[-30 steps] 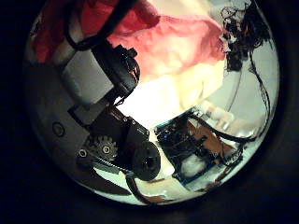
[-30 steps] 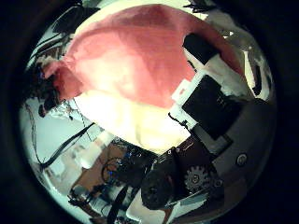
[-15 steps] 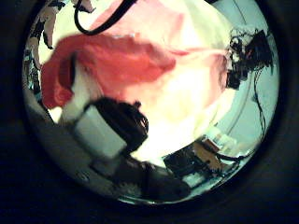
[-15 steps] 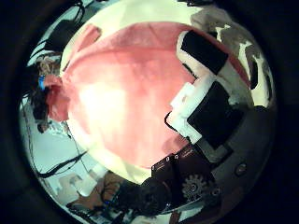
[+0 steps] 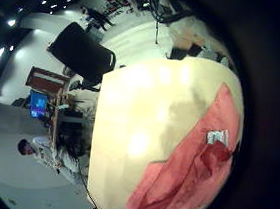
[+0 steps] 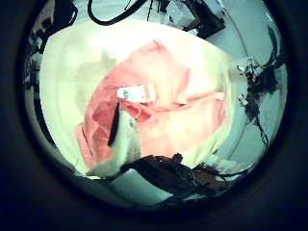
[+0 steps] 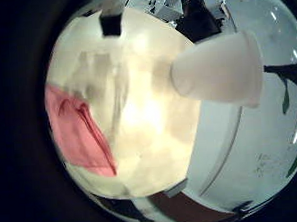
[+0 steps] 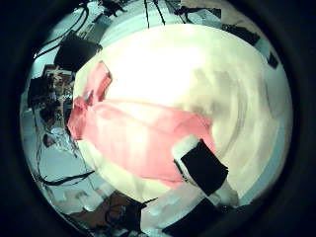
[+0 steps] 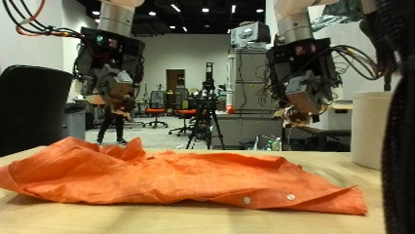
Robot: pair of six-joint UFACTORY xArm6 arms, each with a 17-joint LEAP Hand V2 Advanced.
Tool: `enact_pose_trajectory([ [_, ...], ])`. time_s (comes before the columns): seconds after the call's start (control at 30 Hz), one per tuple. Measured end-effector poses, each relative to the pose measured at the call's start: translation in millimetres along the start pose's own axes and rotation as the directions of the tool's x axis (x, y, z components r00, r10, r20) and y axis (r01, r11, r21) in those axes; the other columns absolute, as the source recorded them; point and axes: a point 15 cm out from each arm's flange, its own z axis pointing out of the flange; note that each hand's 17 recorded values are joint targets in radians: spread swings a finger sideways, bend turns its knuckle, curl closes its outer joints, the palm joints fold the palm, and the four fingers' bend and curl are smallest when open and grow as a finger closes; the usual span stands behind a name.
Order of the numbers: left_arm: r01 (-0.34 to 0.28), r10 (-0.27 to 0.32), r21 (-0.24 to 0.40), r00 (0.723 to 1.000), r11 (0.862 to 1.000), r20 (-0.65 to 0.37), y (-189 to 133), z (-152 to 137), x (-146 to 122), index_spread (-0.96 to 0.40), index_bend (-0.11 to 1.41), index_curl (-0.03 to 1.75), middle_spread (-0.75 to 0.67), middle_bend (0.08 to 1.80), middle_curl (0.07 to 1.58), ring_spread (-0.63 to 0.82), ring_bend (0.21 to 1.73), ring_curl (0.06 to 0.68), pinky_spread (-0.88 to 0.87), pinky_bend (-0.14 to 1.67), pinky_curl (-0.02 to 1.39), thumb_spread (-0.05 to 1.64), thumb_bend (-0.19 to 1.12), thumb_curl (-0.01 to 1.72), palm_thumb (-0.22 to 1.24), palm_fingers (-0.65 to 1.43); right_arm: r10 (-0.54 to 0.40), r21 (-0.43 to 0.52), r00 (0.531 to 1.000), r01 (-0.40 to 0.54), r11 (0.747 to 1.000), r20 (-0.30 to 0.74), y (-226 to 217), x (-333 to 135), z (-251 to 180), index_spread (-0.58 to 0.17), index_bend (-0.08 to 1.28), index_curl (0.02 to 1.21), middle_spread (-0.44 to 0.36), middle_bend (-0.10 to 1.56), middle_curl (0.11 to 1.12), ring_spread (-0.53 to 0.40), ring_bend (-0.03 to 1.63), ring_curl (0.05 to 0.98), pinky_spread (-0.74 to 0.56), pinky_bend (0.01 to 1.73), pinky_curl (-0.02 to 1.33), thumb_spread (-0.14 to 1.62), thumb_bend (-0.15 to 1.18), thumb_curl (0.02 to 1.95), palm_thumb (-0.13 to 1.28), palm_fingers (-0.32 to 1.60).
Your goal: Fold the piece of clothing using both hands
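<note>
An orange shirt (image 9: 169,175) lies crumpled and spread out on the pale table (image 9: 52,219), with buttons along its near edge. My left hand (image 9: 110,68) hangs well above one end of it and my right hand (image 9: 301,83) above the other. Both have relaxed fingers and hold nothing. From the left palm, the shirt (image 6: 164,111) shows a white label (image 6: 135,93), with one of the hand's own fingers (image 6: 125,149) in front. In the right thumb side view the shirt (image 8: 138,133) lies flat beyond a fingertip (image 8: 202,168). The little finger side views show the cloth's edge (image 5: 194,161) (image 7: 77,130).
A white cylinder (image 9: 376,127) stands on the table near my right hand, large in the right little finger side view (image 7: 221,67). A black chair (image 9: 32,107) stands behind the table on the left hand's side. Bare tabletop (image 8: 207,79) stretches beyond the shirt.
Both palm cameras have drawn away from the shirt. It filled the views close up a second ago and now lies small on the table below, apart from the fingers.
</note>
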Motion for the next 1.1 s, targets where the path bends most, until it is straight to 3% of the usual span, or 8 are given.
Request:
enact_pose_trajectory([
  [0.13, -0.049, 0.049, -0.006, 0.999, 0.999, -0.017, 19, -15, -11, 0.11, 0.13, 0.41, 0.34, 0.18, 0.31, 0.43, 0.57, 0.261, 0.33, 0.56, 0.31, 1.26, -0.02, 0.34, 0.37, -0.06, -0.082, -0.047, 0.997, 0.082, 0.996, 0.005, 43, 7, -4, -0.398, 0.32, 0.50, -0.086, 0.47, 0.45, 0.119, 0.50, 0.370, 0.31, 0.38, 0.53, 1.46, -0.02, 0.31, 0.55, -0.01],
  [0.23, -0.092, 0.089, -0.050, 0.994, 0.995, -0.056, 55, -17, -2, 0.11, 0.13, 0.38, 0.35, 0.17, 0.30, 0.45, 0.57, 0.259, 0.35, 0.56, 0.31, 1.25, -0.02, 0.32, 0.36, -0.06, -0.165, -0.119, 0.986, 0.167, 0.979, 0.029, 83, 9, 10, -0.393, 0.29, 0.47, -0.065, 0.38, 0.41, 0.156, 0.39, 0.323, 0.34, 0.33, 0.48, 1.38, -0.03, 0.28, 0.48, -0.03],
  [0.47, -0.171, 0.155, -0.127, 0.980, 0.977, -0.123, 144, -15, 28, 0.10, 0.14, 0.32, 0.36, 0.18, 0.28, 0.46, 0.55, 0.254, 0.38, 0.56, 0.30, 1.22, -0.01, 0.29, 0.35, -0.04, -0.238, -0.253, 0.967, 0.252, 0.934, 0.086, 146, 6, 63, -0.374, 0.17, 0.40, -0.022, 0.29, 0.36, 0.191, 0.30, 0.279, 0.35, 0.28, 0.42, 1.24, -0.03, 0.27, 0.42, 0.01],
  [0.67, -0.266, 0.234, -0.174, 0.954, 0.948, -0.186, 196, -2, 80, 0.10, 0.14, 0.30, 0.35, 0.18, 0.28, 0.47, 0.55, 0.250, 0.39, 0.55, 0.29, 1.21, -0.01, 0.28, 0.36, -0.03, -0.225, -0.297, 0.968, 0.249, 0.922, 0.111, 146, 11, 103, -0.344, 0.16, 0.35, 0.006, 0.26, 0.35, 0.190, 0.27, 0.268, 0.34, 0.27, 0.40, 1.14, -0.03, 0.27, 0.38, 0.03],
  [0.87, -0.290, 0.249, -0.215, 0.948, 0.933, -0.199, 214, 4, 84, 0.10, 0.14, 0.28, 0.35, 0.19, 0.28, 0.48, 0.54, 0.249, 0.39, 0.54, 0.29, 1.18, -0.02, 0.27, 0.34, -0.03, -0.232, -0.267, 0.967, 0.253, 0.930, 0.107, 127, 7, 134, -0.309, 0.16, 0.32, 0.032, 0.25, 0.35, 0.179, 0.28, 0.268, 0.33, 0.26, 0.38, 1.07, -0.02, 0.28, 0.40, 0.09],
  [1.1, -0.290, 0.248, -0.220, 0.948, 0.932, -0.198, 219, -3, 81, 0.10, 0.15, 0.27, 0.35, 0.19, 0.28, 0.48, 0.55, 0.247, 0.40, 0.52, 0.29, 1.16, -0.02, 0.26, 0.34, -0.02, -0.255, -0.297, 0.960, 0.278, 0.913, 0.115, 127, -9, 151, -0.251, 0.17, 0.31, 0.004, 0.27, 0.35, 0.114, 0.34, 0.272, 0.29, 0.20, 0.34, 1.03, -0.01, 0.30, 0.49, 0.26],
])
